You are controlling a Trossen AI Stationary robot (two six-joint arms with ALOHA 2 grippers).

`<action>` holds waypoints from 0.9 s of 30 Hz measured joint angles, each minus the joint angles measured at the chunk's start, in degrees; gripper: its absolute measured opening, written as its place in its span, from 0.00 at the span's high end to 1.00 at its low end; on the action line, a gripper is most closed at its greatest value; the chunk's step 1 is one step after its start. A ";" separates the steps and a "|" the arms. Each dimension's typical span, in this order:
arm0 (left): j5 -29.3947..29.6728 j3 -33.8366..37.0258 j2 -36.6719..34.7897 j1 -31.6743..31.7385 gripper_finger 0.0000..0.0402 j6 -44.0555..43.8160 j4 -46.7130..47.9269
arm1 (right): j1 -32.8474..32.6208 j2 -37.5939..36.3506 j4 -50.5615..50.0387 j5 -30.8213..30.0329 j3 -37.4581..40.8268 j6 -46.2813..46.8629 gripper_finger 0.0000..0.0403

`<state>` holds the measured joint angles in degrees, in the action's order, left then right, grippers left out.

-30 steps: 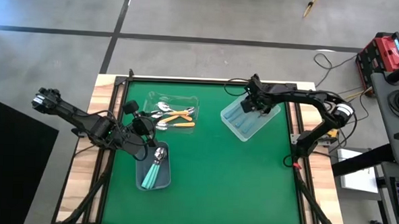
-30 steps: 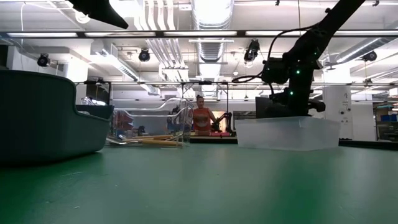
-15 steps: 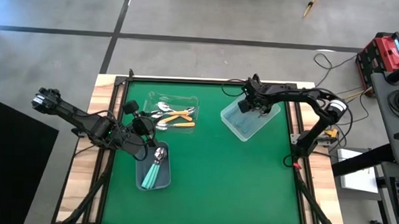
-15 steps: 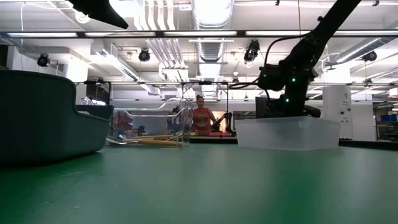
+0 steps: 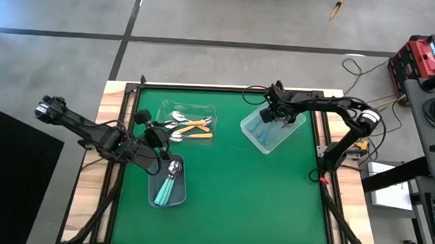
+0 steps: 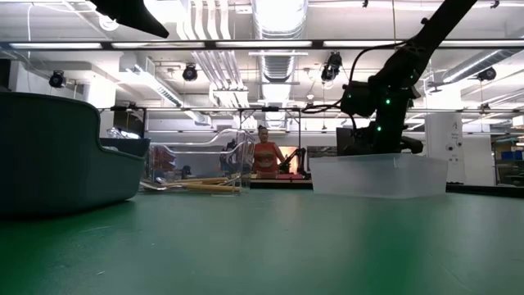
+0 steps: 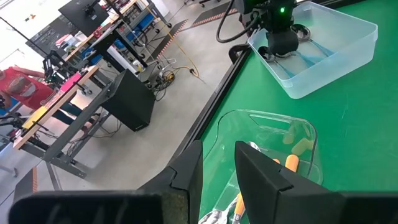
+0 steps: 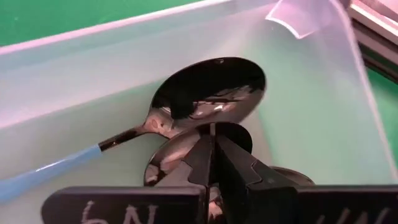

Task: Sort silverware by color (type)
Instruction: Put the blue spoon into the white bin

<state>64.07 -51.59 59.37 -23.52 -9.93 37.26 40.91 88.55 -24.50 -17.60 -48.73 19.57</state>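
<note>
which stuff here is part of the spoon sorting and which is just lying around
Part of the job:
orange-handled spoons
teal-handled spoons
blue-handled spoon
right gripper, over the clear bin
left gripper

Lying about:
red case
floor cables

My right gripper point(image 8: 214, 163), fingers together, hangs inside the clear bin point(image 8: 311, 93) over blue-handled spoons point(image 8: 208, 93).

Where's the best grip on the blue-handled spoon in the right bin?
Probably the slim blue handle, from above, fingers across its width. The blue-handled spoon lies flat in the clear bin; its bowl is wide, curved, shiny and overlaps another spoon under the right gripper.
</note>
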 joint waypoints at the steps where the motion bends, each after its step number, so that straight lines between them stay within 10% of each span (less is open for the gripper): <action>1: 0.00 0.01 0.00 -0.01 0.81 0.00 0.02 | 0.00 -0.43 -0.41 -0.01 0.00 0.01 0.97; 12: 0.00 0.00 0.00 -0.01 0.81 0.00 -0.20 | -2.89 -3.24 -4.06 12.05 0.00 3.67 0.97; 27: 0.00 0.00 0.00 0.01 0.81 0.00 -0.27 | -7.80 0.62 -1.75 8.45 0.09 6.85 0.97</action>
<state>64.07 -51.59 59.37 -23.51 -9.93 36.99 33.10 89.17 -26.26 -9.15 -48.64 26.41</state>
